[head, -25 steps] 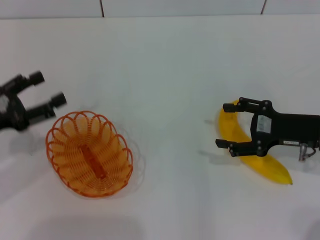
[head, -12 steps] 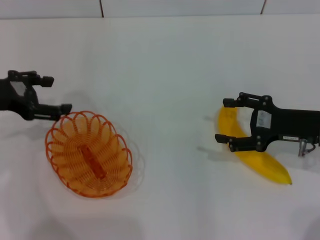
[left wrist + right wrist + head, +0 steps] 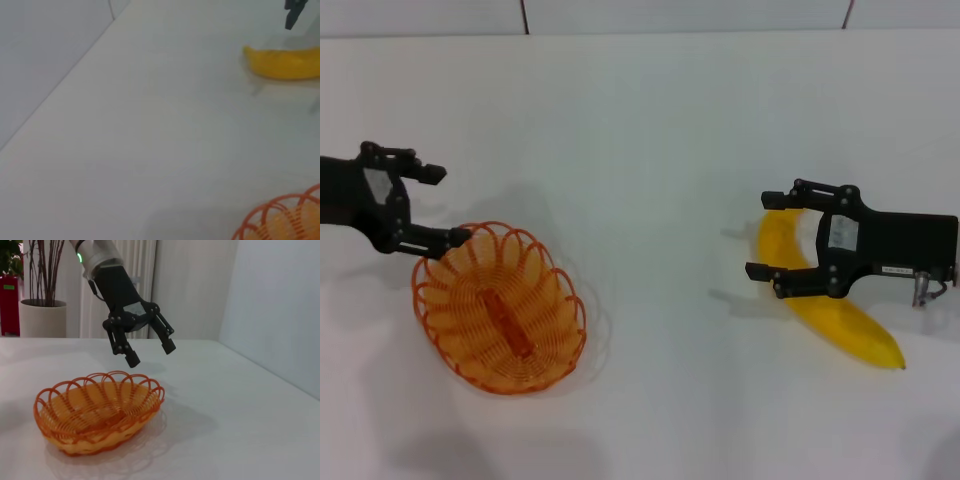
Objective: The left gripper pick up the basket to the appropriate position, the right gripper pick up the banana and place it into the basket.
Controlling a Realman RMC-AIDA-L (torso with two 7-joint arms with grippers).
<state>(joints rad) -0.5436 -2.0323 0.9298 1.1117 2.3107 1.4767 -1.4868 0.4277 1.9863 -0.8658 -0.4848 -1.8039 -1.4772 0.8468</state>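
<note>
Two claws are at work over a white worktop (image 3: 650,130). On the robot's left, the left claw (image 3: 438,205) hangs with its fingers spread wide at the far rim of the orange wire basket (image 3: 500,308). In the head view one fingertip overlaps the rim's loops, but the right wrist view shows that claw (image 3: 149,351) raised above the basket (image 3: 97,410), not touching it. The basket sits flat on the worktop, nothing in it.

On the robot's right, the right claw (image 3: 768,233) is also spread wide and lies across the far half of the yellow banana (image 3: 835,318), one finger over the banana's far end and the other across its middle. Whether those fingers touch the fruit or hover just above it is hard to tell from this angle. The banana rests on the worktop, well apart from the basket, its near pointed end towards the robot. The left wrist view catches the banana's end (image 3: 282,62) and a bit of basket rim (image 3: 280,220).
</note>
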